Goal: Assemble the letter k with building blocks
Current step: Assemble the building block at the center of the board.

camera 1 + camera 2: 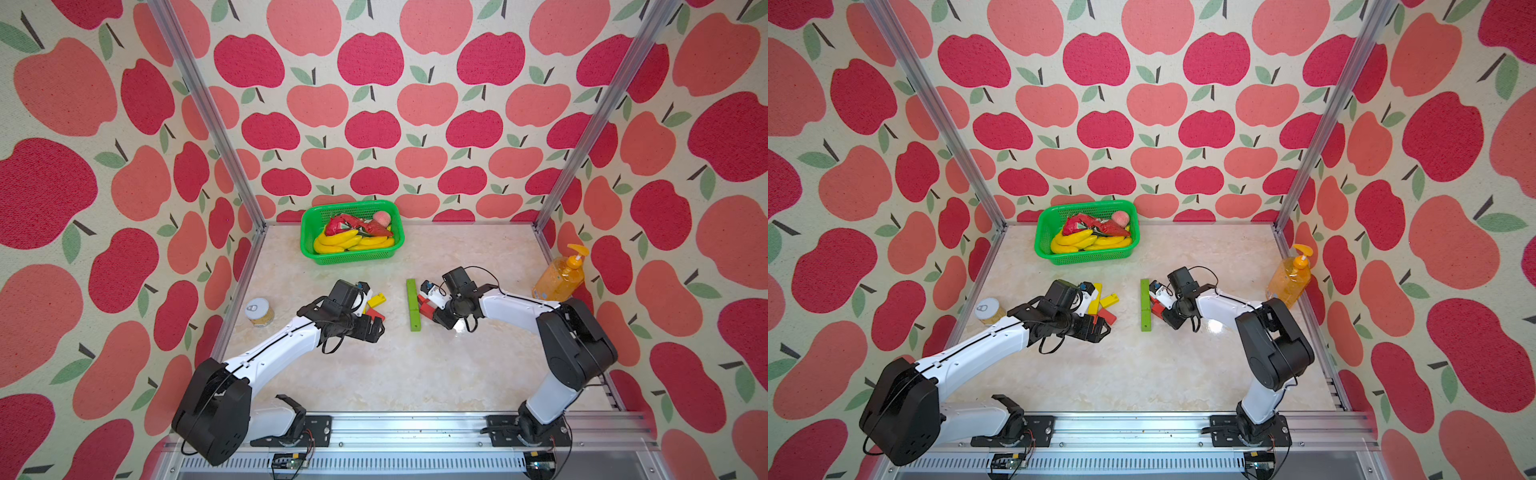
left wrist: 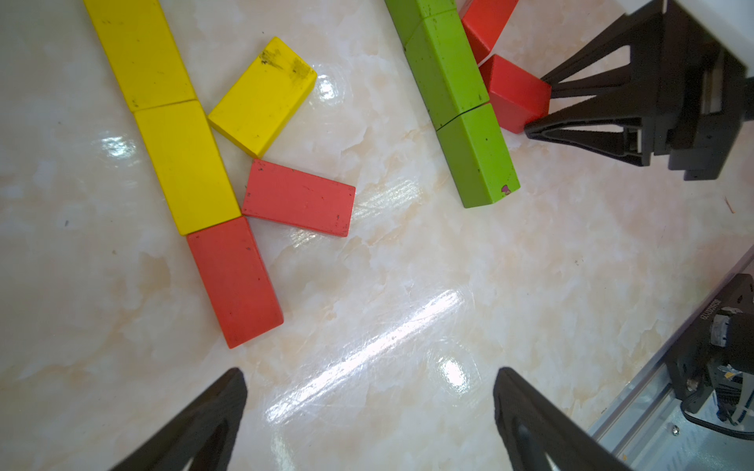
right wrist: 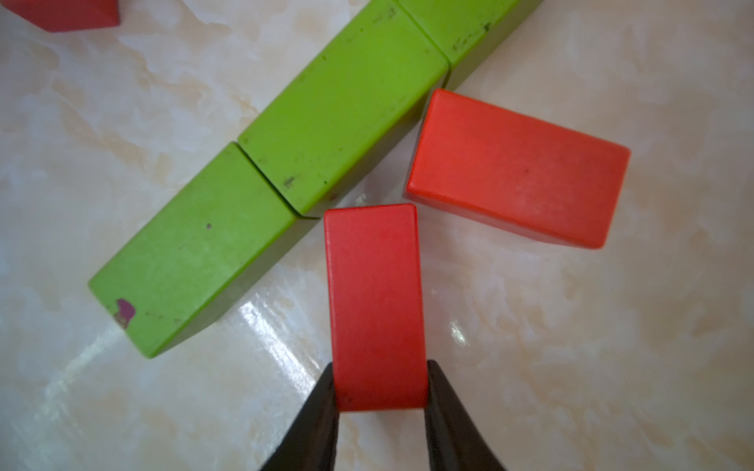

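Nudging gently is the trick here. On the marble table point(image 1: 374, 374), nearer its left edge, flat yellow and red wooden bricks point(image 2: 185, 167) make one k. Nearer the right edge, three green wooden bricks point(image 3: 326, 130) sit in a row, one slanted red wooden brick point(image 3: 514, 171) just beside them. The second red wooden brick point(image 3: 373, 293) should meet the row's middle, slanting the other way, bumping nothing. The left black claw point(image 2: 369, 377) hangs low, wide open, empty. The right black claw point(image 3: 381, 367) reaches low, pinching that brick's end.
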You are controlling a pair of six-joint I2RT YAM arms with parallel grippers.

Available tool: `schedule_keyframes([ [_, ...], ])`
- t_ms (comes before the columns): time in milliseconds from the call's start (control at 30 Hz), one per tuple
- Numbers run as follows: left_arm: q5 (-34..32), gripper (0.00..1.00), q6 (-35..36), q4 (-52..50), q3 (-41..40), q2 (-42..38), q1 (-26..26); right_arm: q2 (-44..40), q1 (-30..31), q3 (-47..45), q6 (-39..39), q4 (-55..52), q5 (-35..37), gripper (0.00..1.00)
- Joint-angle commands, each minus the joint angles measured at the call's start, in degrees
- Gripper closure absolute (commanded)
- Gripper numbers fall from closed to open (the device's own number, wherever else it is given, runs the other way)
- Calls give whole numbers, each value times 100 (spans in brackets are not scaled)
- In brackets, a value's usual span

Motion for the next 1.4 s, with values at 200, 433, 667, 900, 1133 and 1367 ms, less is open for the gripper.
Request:
schedule_keyframes([
  [200,41,2,172,-75,132,60,18,92,-34,147,29,-80,-65,65],
  [433,45,2,165,-92,141,77,15,100,-35,157,56,-79,-27,62],
  [667,50,2,172,-97,149,96,9,96,-29,151,56,-57,-23,58],
  [900,49,2,176,-106,152,104,11,78,-31,155,51,-63,-64,63],
  [1133,44,2,181,-114,173,139,11,63,-14,160,47,-52,-98,61],
  [1367,49,2,180,-126,184,174,10,51,8,165,38,-44,-128,61],
])
